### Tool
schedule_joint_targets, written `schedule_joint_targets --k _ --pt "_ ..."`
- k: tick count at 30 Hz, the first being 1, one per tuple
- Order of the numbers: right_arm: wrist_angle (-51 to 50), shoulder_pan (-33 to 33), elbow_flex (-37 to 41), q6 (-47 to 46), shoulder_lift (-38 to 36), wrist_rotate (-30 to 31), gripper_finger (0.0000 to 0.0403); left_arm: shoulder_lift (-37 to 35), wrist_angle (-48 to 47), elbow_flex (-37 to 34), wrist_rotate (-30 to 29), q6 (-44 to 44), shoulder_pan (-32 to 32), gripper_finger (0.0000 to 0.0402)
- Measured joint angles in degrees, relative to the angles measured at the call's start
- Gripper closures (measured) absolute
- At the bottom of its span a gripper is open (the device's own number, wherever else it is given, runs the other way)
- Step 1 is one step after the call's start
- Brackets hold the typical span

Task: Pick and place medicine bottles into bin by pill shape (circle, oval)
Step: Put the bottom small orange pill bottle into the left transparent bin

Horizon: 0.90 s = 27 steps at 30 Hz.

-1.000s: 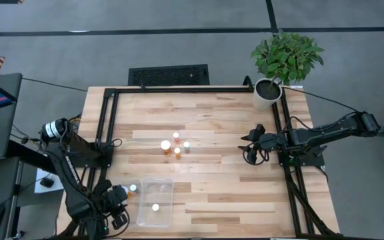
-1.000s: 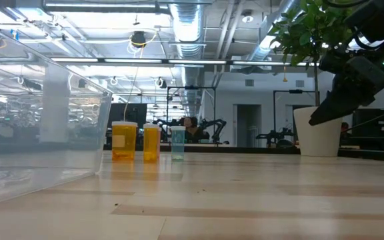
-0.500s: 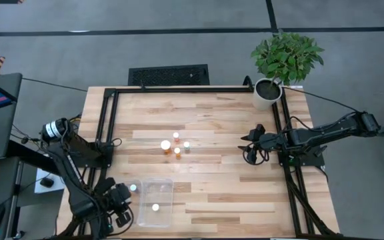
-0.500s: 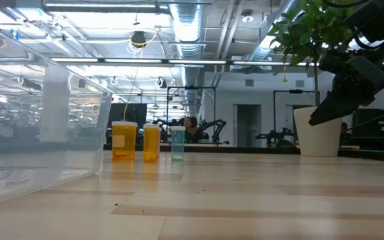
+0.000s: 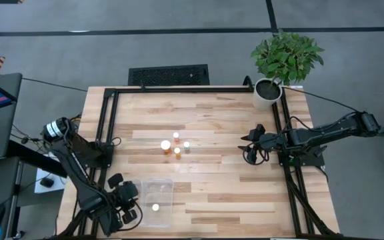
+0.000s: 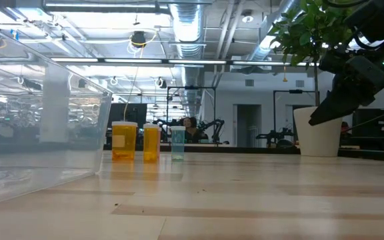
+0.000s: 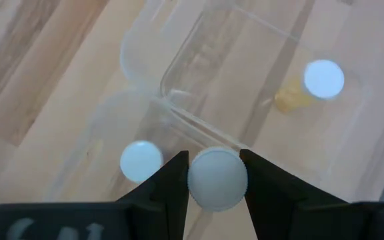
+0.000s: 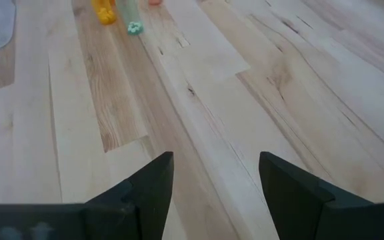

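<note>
Bottle [image 7: 217, 179] sits clamped in left tool [image 7: 215, 175], seemingly over bin [image 7: 199, 73] rim.

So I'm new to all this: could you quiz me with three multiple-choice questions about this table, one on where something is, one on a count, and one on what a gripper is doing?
1. Where does the potted plant stand?
A. at the table's far right corner
B. inside the clear bin
C. in the middle of the table

2. How many bottles stand in the group at mid-table?
A. one
B. four
C. nine

3. What is the left gripper doing?
A. hanging open and empty
B. shut on a white-capped bottle
C. gripping the plant pot

Answers:
1 A: the high view shows the potted plant at the far right corner.
2 B: four bottles stand together at mid-table.
3 B: the left gripper clamps a white-capped bottle over the bin.
</note>
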<state>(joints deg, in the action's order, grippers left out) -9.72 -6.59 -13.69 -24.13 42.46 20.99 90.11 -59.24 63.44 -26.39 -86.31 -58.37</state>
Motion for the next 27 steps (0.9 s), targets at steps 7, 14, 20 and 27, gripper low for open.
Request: schedule_joint_targets --k 7,14,20,27 --pt "0.0 0.0 0.0 0.1 0.0 0.0 0.0168 0.0 0.0 0.0 -0.8 0.2 0.0 0.0287" --pt "0.0 0.0 0.0 0.1 0.0 0.0 0.0168 0.0 -0.4 0.0 0.1 1.2 -0.1 0.0287" --pt "0.0 0.0 0.0 0.1 0.0 0.0 0.0168 0.0 0.3 0.0 0.2 1.2 -0.1 0.0287" --pt "-0.1 0.0 0.0 0.1 0.0 0.0 0.0168 3.3 0.8 0.1 1.8 2.3 -0.3 0.0287"
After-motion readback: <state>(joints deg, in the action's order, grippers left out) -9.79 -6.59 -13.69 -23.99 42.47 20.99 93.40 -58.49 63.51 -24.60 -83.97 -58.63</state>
